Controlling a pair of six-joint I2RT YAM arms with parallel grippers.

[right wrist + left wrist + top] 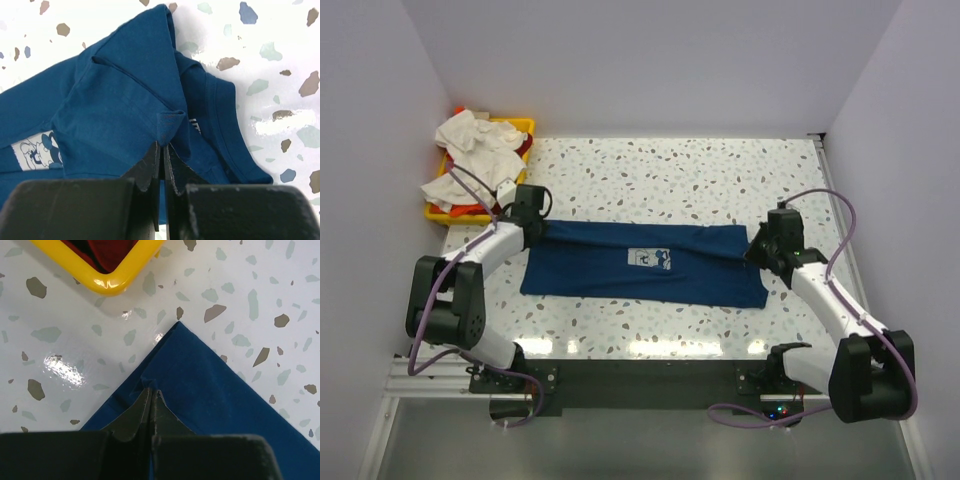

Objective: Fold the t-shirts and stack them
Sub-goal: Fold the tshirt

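Navy t-shirt spread lengthwise | left hand pinching its left corner | right hand pinching its right-end fold

navy t-shirt: 1 | yellow tray: 1 | left end effector + right end effector: 2

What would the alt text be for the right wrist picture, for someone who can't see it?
The right arm's black fingers are shut on a fold of a navy blue t-shirt lying on a white speckled table. A cartoon print shows at the left, the shirt's collar at the right.
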